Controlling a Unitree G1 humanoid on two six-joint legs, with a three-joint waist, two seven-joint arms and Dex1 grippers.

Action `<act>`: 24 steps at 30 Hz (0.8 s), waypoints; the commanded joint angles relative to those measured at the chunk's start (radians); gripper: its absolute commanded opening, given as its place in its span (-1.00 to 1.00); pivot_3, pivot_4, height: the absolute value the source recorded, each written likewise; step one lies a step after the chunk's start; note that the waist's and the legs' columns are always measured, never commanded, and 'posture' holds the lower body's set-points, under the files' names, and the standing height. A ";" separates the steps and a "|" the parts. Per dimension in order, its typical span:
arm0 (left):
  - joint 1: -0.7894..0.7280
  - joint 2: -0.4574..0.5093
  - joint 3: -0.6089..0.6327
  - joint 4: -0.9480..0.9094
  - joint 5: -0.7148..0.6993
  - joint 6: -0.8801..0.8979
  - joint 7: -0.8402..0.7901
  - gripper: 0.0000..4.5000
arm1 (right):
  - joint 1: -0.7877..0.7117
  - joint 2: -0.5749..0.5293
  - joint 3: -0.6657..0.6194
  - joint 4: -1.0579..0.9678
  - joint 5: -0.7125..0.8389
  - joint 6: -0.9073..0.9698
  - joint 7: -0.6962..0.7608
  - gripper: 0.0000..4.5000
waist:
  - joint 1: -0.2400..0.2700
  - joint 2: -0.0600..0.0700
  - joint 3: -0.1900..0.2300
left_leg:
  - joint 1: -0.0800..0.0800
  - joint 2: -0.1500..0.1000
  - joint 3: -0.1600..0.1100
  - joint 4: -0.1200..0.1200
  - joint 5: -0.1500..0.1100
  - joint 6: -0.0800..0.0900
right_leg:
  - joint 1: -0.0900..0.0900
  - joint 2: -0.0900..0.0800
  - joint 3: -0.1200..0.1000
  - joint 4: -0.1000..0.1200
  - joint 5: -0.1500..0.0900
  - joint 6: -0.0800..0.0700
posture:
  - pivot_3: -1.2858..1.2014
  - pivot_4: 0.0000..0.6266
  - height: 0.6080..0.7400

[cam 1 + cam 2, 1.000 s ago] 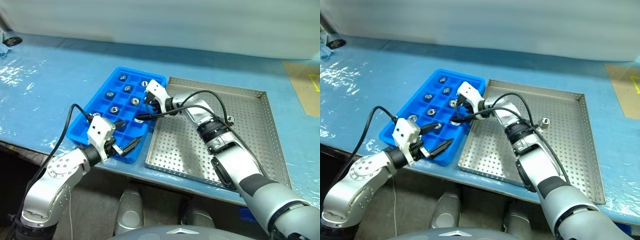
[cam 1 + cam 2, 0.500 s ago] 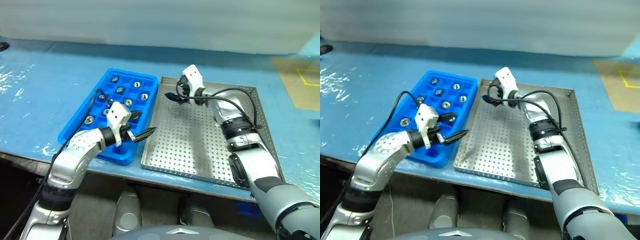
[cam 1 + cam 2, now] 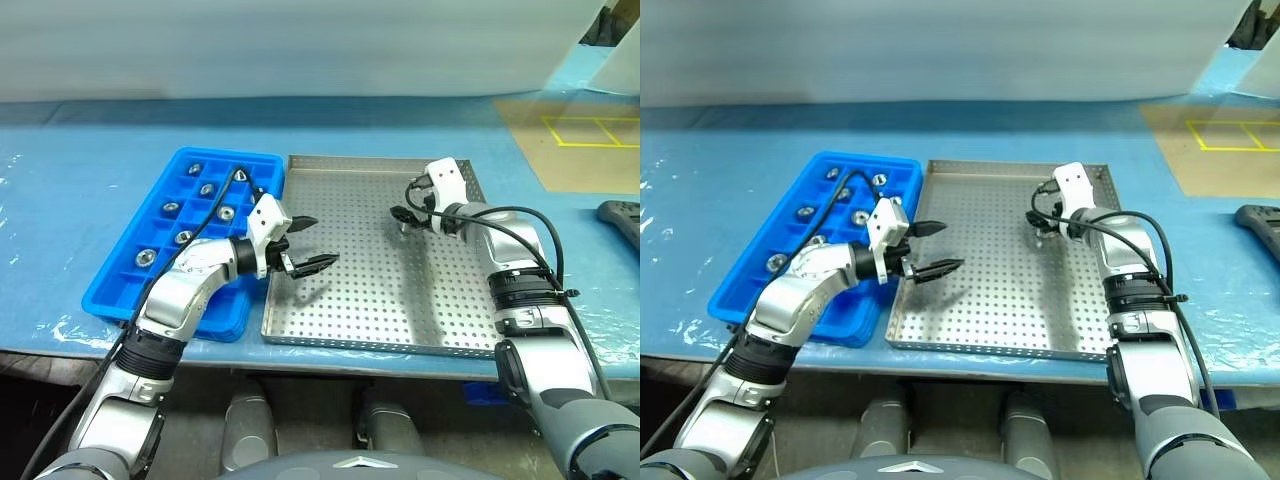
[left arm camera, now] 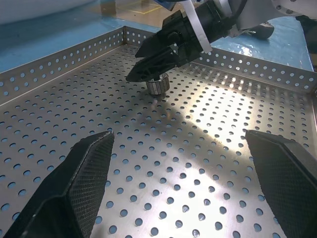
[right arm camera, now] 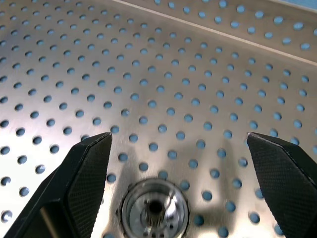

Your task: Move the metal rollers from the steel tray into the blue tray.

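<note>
Nearest, at seven o'clock, the left gripper (image 3: 304, 243) hovers spread over the perforated square steel tray (image 3: 350, 310). Beyond, at two o'clock, the right gripper (image 5: 178, 183), spread, straddles one shiny ring-like metal roller (image 5: 155, 208). Others sit in the compartmented blue plastic tray (image 3: 115, 290) at ten o'clock.

A blue table (image 3: 60, 180) is covered with a clear, wrinkled plastic film (image 3: 40, 215). At its far right corner lies a brown cardboard sheet (image 3: 560, 150) marked with yellow tape lines (image 3: 585, 130). Near the table's right edge rests a dark, flat object (image 3: 622, 220), partly cut off.
</note>
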 commanded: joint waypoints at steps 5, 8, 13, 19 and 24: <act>-0.047 -0.012 -0.005 0.023 0.016 -0.035 -0.038 1.00 | 0.017 -0.011 -0.036 -0.107 0.055 0.073 -0.004 0.97 | -0.009 0.000 0.000 | 0.001 0.000 0.000 0.000 0.000 0.000 | 0.001 0.000 0.000 0.000 0.000 0.000 | -0.04 -0.52 1.00; -0.049 -0.013 -0.002 0.025 0.020 -0.036 -0.044 1.00 | 0.025 -0.011 -0.029 -0.106 0.065 0.097 -0.005 0.97 | -0.010 0.000 0.000 | 0.001 0.000 0.000 0.000 0.000 0.000 | 0.001 0.000 0.000 -0.001 0.000 0.000 | -0.04 -0.52 1.00; -0.047 -0.010 0.004 0.021 0.022 -0.034 -0.044 1.00 | 0.036 -0.013 -0.018 -0.093 0.073 0.114 0.004 0.97 | -0.009 0.000 0.000 | 0.001 0.000 0.000 0.000 0.000 0.001 | 0.001 0.000 0.000 -0.001 0.000 0.000 | -0.03 -0.52 1.00; -0.043 -0.008 0.011 0.014 0.020 -0.030 -0.038 1.00 | 0.037 -0.013 -0.010 -0.090 0.074 0.111 0.013 0.23 | -0.009 0.000 0.000 | 0.001 0.000 0.001 0.000 0.000 0.001 | 0.001 0.000 0.000 -0.001 0.000 0.000 | -0.03 -0.52 1.00; -0.045 -0.003 0.018 0.015 0.018 -0.028 -0.035 1.00 | 0.039 -0.014 -0.003 -0.094 0.076 0.108 0.023 -0.29 | -0.009 0.000 0.000 | 0.001 0.000 0.001 0.000 0.000 0.001 | 0.001 0.000 0.000 -0.001 0.000 0.000 | -0.03 -0.52 1.00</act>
